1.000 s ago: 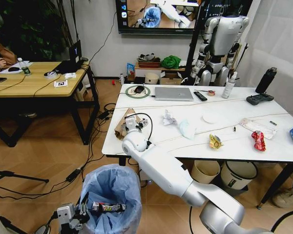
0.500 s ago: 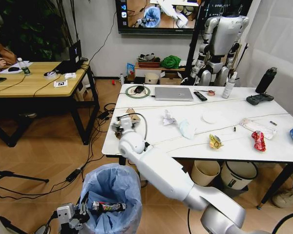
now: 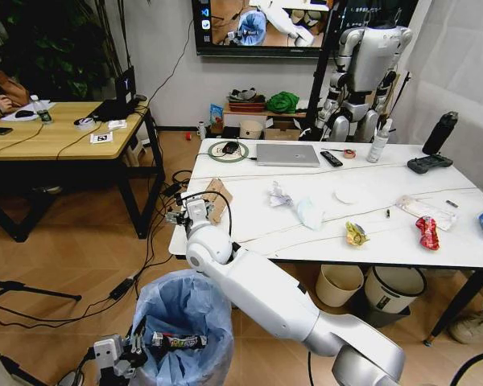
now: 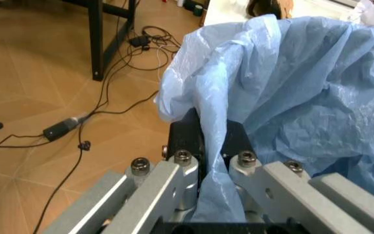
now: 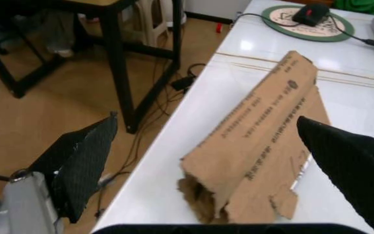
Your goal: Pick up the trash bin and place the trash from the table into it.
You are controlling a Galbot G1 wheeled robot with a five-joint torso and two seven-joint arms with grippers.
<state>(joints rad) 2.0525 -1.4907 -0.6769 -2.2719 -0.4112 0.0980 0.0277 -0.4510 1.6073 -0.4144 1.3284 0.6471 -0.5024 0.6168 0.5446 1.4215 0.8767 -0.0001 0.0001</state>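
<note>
Some of the print I can spot is dark lettering along the crumpled brown cardboard (image 5: pixel 258 141), sitting between the right pincer's (image 5: pixel 226 146) spread fingers, too small to read.

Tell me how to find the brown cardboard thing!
Look at the big white table, then its left edge, the one nearest the wooden desk. The cardboard lies there, just beyond the right end effector. It is brown and folded like a tent; the other litter is white, yellow or red.

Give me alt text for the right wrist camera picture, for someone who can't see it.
The right pincer is open, its two black fingers on either side of a crumpled piece of brown cardboard lying at the edge of the white table. Wooden floor lies below.
</note>
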